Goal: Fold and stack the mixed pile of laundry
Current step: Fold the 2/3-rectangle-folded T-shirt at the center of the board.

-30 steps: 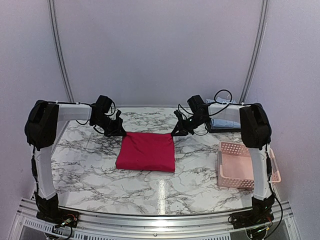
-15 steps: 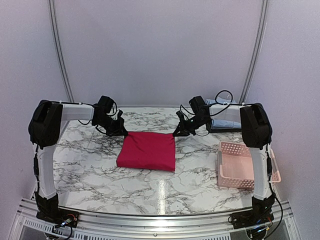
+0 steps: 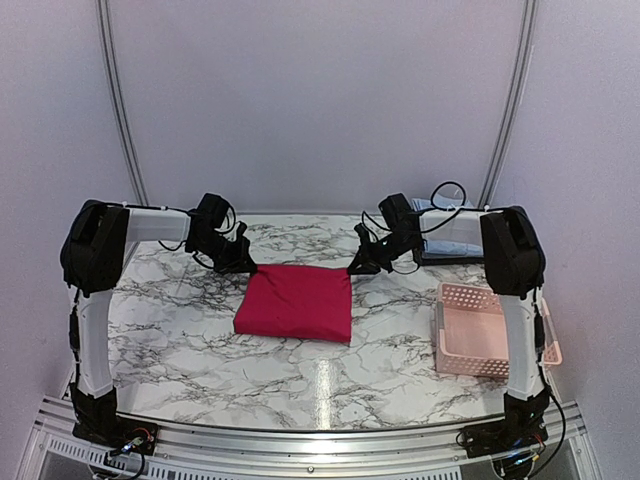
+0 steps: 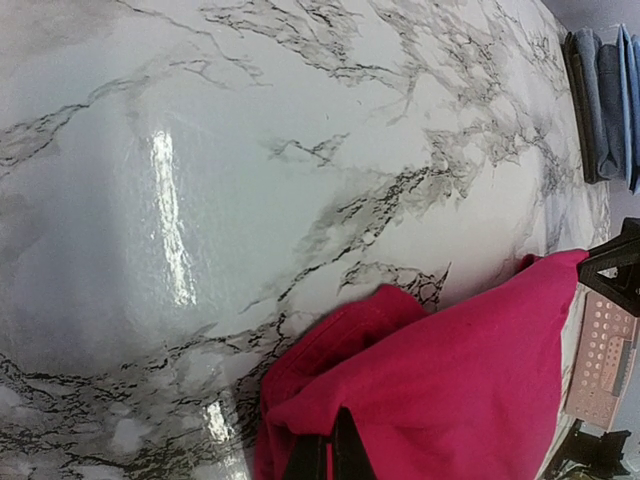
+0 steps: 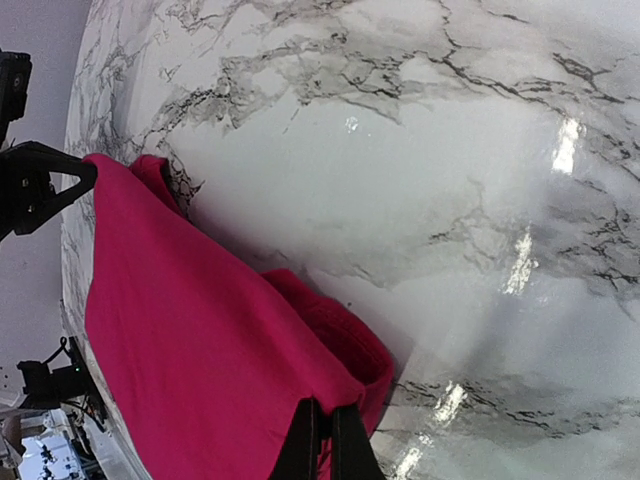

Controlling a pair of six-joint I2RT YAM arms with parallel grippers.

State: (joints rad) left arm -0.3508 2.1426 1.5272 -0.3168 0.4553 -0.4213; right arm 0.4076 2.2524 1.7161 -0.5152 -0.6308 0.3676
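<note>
1. One pink lattice basket (image 3: 490, 330) stands at the near right of the marble worktop (image 3: 200, 340).
2. Magenta-red garment (image 3: 295, 302), folded to a rectangle, lies flat at mid-worktop, well apart from the basket.
3. Left fingers (image 4: 345, 455) are clamped on its far left corner; right fingers (image 5: 305, 445) are clamped on its far right corner.
4. Light blue shirt (image 3: 450, 238) lies folded at the far right, beyond the basket.
</note>
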